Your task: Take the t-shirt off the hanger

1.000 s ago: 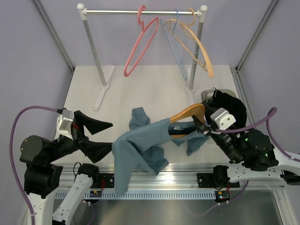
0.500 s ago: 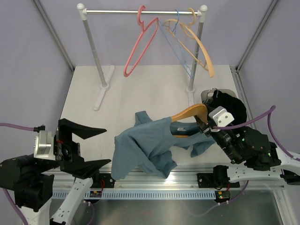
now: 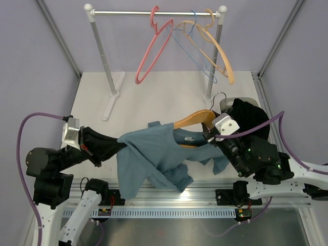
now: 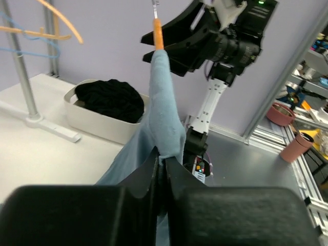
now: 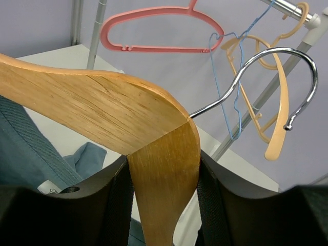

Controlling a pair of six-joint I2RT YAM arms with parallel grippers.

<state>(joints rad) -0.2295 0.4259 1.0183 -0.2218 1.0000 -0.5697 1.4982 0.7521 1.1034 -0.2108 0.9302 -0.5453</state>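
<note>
The teal-blue t-shirt [image 3: 154,156] hangs crumpled off the left arm of the orange wooden hanger [image 3: 192,119], sagging to the table's near edge. My right gripper [image 3: 209,134] is shut on the hanger's centre [image 5: 159,169], just below its grey metal hook [image 5: 256,64]. A bit of the t-shirt's neck [image 5: 31,148] shows beneath the hanger's arm. My left gripper [image 3: 118,145] sits at the t-shirt's left edge. In the left wrist view its jaws [image 4: 163,160] are pressed together on a fold of the t-shirt [image 4: 166,115], which stretches up to the hanger's tip [image 4: 159,33].
A white clothes rack [image 3: 105,66] stands at the back with a pink hanger [image 3: 154,48], a blue wire hanger [image 3: 197,56] and a pale tan hanger [image 3: 220,59]. A bin with a black clothing heap [image 3: 251,115] sits behind my right arm.
My left gripper, open earlier, drew back to the left, then came in and shut on the t-shirt's left edge. The right arm shifted the hanger slightly left and back.
</note>
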